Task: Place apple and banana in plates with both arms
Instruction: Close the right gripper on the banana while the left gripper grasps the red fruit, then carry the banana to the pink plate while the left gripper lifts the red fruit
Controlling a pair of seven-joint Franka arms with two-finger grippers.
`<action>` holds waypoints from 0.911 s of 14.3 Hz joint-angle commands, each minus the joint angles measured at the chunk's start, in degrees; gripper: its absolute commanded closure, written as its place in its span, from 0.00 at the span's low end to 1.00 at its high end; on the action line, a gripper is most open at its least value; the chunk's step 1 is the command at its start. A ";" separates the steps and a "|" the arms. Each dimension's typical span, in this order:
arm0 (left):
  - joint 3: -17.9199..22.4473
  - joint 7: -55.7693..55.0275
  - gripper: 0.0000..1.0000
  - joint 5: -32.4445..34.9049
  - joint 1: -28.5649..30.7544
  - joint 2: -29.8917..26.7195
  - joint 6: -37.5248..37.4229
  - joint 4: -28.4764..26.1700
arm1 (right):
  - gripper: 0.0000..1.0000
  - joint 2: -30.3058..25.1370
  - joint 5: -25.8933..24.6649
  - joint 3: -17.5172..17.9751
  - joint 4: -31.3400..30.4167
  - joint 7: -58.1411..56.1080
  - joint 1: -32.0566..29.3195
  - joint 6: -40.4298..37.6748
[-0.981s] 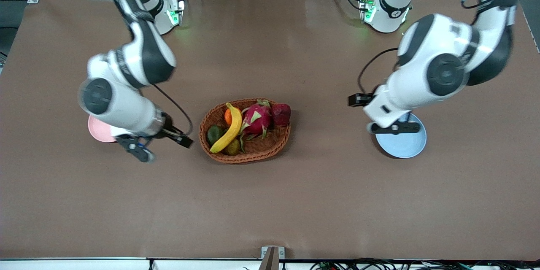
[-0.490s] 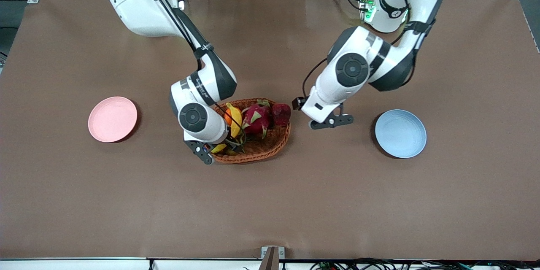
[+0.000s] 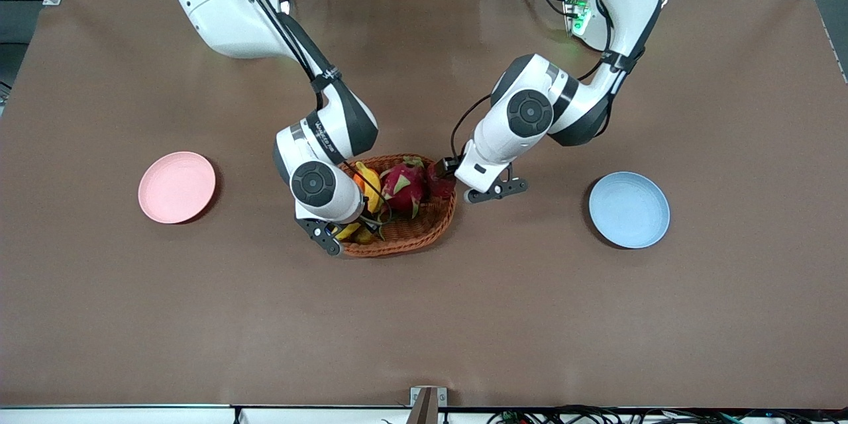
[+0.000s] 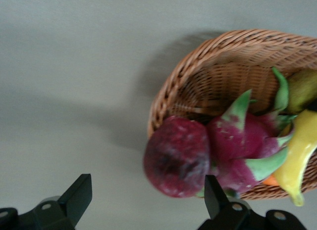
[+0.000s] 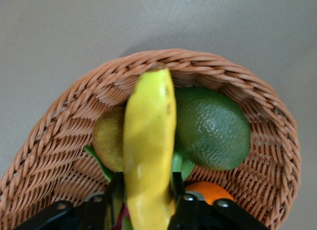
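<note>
1. Front view: at centre, the basket (image 3: 404, 218) holds the banana (image 3: 368, 187), dragon fruit (image 3: 401, 187) and apple (image 3: 440, 180); the right gripper (image 3: 339, 232) covers its end. Pink plate (image 3: 177, 187) mid-left, blue plate (image 3: 629, 209) mid-right.
2. Left wrist view: left gripper (image 4: 143, 202) spread wide above the apple (image 4: 177, 156).
3. Right wrist view: fingers (image 5: 179, 200) flank the banana (image 5: 148, 155); avocado (image 5: 213, 128) and kiwi (image 5: 110, 138) beside it.

The brown surface (image 3: 424, 318) carries a wicker basket (image 3: 404, 242) of fruit at its middle, a pink plate (image 3: 176, 187) toward the right arm's end and a blue plate (image 3: 629, 209) toward the left arm's end
</note>
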 commanded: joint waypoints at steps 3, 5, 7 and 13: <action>0.39 -2.06 0.00 -1.84 -2.63 2.77 4.89 -0.33 | 0.96 -1.13 -0.60 -0.13 0.84 -1.75 -2.21 -3.53; 0.39 -2.06 0.00 -1.84 -3.07 3.03 4.89 -1.38 | 0.97 -2.70 -0.34 -0.13 1.55 -5.77 -4.49 -6.18; 0.48 -2.06 0.00 -1.84 -3.69 3.47 4.97 -1.65 | 0.97 -6.13 -0.08 -0.13 1.46 -13.23 -8.44 -11.26; 0.48 -6.45 0.53 -1.48 -3.69 3.91 5.85 -0.95 | 0.99 -16.05 -0.25 -0.22 -6.68 -37.58 -21.79 -15.69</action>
